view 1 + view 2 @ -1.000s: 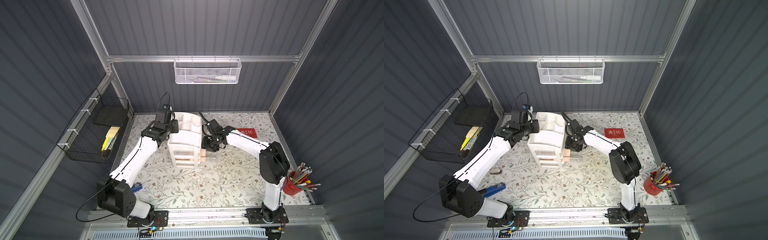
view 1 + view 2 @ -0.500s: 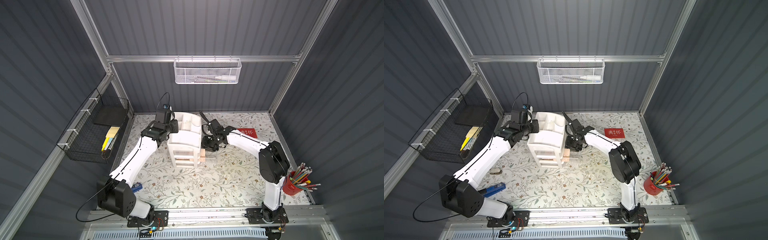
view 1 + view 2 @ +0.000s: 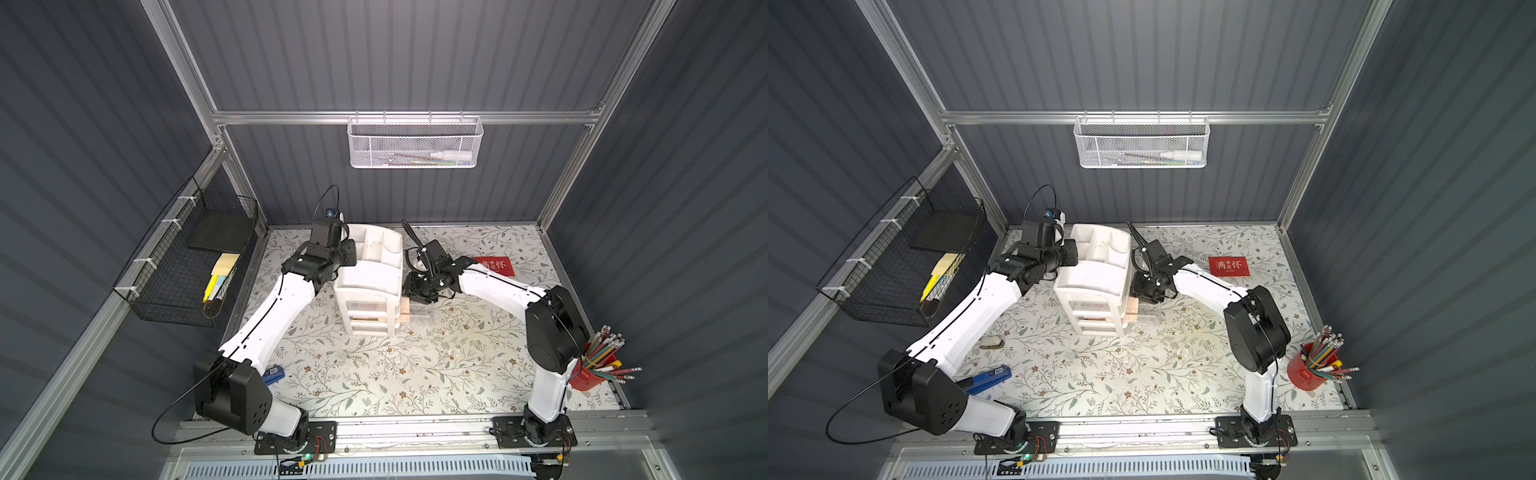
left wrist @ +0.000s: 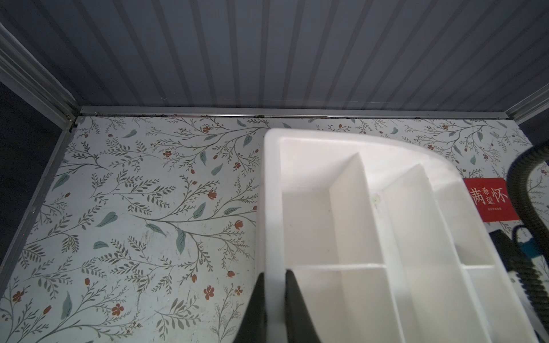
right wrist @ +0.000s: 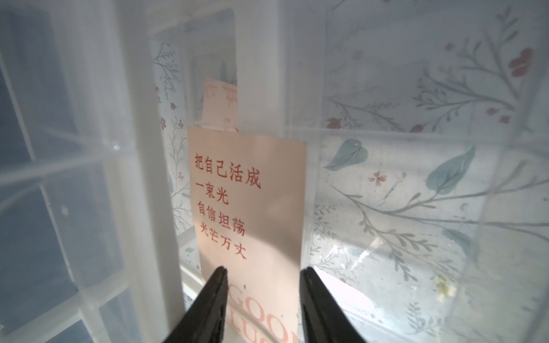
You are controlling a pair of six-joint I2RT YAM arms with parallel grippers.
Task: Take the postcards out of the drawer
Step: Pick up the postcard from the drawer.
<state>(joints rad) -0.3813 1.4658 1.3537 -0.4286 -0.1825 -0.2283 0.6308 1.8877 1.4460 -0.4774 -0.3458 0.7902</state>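
Note:
A white desk organiser (image 3: 368, 282) (image 3: 1092, 282) stands mid-table. My left gripper (image 4: 274, 274) (image 3: 348, 254) is shut on its left rim (image 4: 271, 193). A clear drawer (image 5: 386, 133) sticks out of its right side. In it lies a pale peach postcard (image 5: 249, 202) (image 3: 405, 309) (image 3: 1132, 309) with red lettering, and a second peach card (image 5: 221, 104) shows behind it. My right gripper (image 5: 263, 268) (image 3: 409, 297) (image 3: 1136, 297) hangs over that card, jaws open, one finger on each side of its near end. A red postcard (image 3: 494, 266) (image 3: 1229, 266) (image 4: 490, 203) lies on the table, back right.
A black wire basket (image 3: 187, 266) with yellow pads hangs on the left wall, and a white mesh basket (image 3: 415, 143) on the back wall. A red pencil cup (image 3: 586, 374) stands front right. A blue stapler (image 3: 988, 378) lies by the left arm's base.
The right gripper's jaws have narrowed a little over the peach postcard. The left arm and the organiser have not moved.

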